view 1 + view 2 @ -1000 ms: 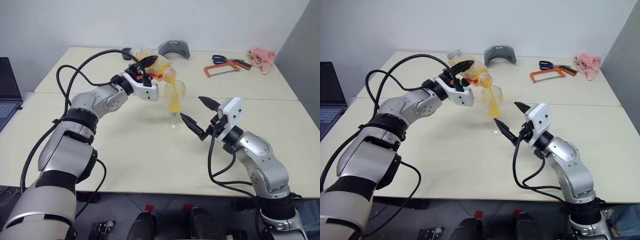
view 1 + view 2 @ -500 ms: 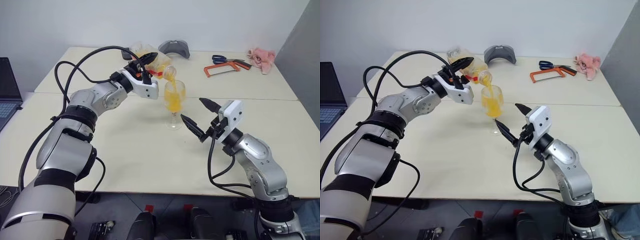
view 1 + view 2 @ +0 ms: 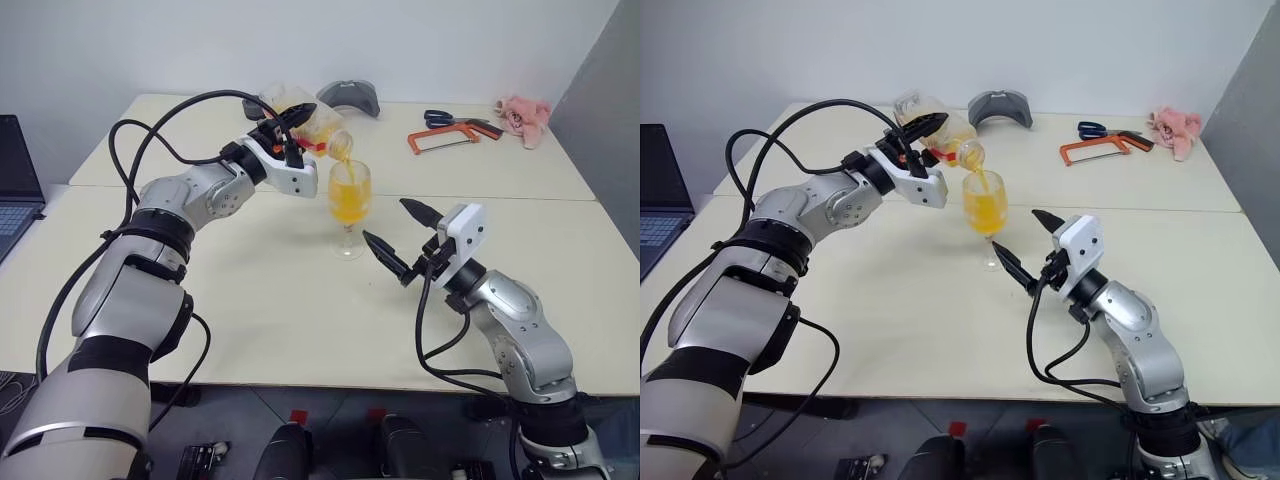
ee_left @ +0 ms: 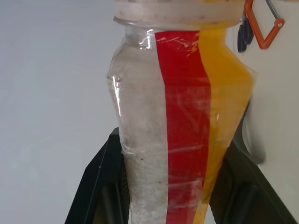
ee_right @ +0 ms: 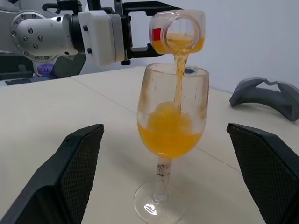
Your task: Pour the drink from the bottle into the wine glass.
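Left gripper (image 3: 297, 124) clamped on the bottle (image 3: 312, 122), held above the surface (image 3: 250, 290) and tipped with its open mouth over the rim of the wine glass (image 3: 349, 207). Thin stream of the drink (image 5: 179, 70) falling from the bottle mouth into the bowl; orange-yellow liquid pooled in the lower part of the bowl, with more left along the low side of the bottle. In the left wrist view, red-and-yellow label strip (image 4: 180, 116) facing the camera between the two black fingers (image 4: 96, 186). Wine glass upright on its round foot near the middle of the surface, just left of the right gripper (image 3: 395, 238). Right gripper held with fingers spread wide apart, empty, pointing toward the glass without touching it. At the far edge of the surface, a grey curved object (image 3: 348, 97) behind the bottle, and farther right an orange-framed hacksaw (image 3: 443, 136), blue-handled scissors (image 3: 441, 118) and a pink soft toy (image 3: 525, 117). Laptop (image 3: 18, 180) at the far left.
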You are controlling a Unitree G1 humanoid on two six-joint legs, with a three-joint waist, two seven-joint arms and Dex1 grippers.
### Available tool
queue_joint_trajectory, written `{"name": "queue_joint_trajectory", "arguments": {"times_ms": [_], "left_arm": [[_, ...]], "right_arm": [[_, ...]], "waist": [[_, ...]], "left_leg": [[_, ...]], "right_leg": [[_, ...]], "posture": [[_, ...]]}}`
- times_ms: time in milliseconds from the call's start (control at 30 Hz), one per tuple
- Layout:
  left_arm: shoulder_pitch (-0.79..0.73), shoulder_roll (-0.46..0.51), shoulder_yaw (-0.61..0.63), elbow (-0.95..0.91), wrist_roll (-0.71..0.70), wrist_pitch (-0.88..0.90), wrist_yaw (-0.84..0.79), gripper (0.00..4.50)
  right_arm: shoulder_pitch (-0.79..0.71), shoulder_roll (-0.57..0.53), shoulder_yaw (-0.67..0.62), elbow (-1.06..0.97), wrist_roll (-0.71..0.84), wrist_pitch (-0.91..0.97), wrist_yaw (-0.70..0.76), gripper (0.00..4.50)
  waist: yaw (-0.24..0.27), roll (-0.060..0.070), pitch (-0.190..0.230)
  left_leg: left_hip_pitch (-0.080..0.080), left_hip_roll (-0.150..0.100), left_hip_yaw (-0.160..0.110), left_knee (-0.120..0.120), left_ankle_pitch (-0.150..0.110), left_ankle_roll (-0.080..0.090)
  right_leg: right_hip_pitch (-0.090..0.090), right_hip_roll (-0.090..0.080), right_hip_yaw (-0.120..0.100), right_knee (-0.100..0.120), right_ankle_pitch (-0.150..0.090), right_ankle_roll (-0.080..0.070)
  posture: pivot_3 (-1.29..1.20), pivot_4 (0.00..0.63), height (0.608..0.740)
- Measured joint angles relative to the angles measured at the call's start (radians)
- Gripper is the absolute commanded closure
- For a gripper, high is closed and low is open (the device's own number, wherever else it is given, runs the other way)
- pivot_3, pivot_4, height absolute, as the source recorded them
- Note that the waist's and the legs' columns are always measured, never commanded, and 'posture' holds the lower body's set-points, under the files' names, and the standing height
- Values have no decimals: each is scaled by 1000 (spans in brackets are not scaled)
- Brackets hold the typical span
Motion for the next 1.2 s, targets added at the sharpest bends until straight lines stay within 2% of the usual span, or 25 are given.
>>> {"name": "queue_joint_trajectory", "arguments": {"times_ms": [333, 600, 1067, 1200], "left_arm": [[-3, 3, -5, 4, 0, -1, 8, 2794], [-5, 3, -9, 5, 11, -1, 11, 2794], [-9, 4, -10, 26, 10, -1, 8, 2794], [-5, -13, 10, 26, -43, -2, -36, 2794]], "right_arm": [[21, -124, -89, -37, 134, 51, 105, 0], [20, -181, -99, -62, 236, 121, 147, 0], [21, -183, -86, -85, 251, 132, 139, 0], [21, -165, -75, -88, 229, 132, 119, 0]], "waist": [[0, 0, 0], [0, 0, 0], [1, 0, 0], [1, 0, 0]], "left_leg": [[0, 0, 0, 0, -1, 1], [0, 0, 0, 0, -1, 1], [0, 0, 0, 0, -1, 1], [0, 0, 0, 1, -1, 1]], "right_leg": [[0, 0, 0, 0, 0, 0], [0, 0, 0, 0, 0, 0], [0, 0, 0, 1, 0, 0], [0, 0, 0, 1, 0, 0]], "posture": [[0, 150, 740], [0, 150, 740], [0, 150, 740], [0, 150, 740]]}}
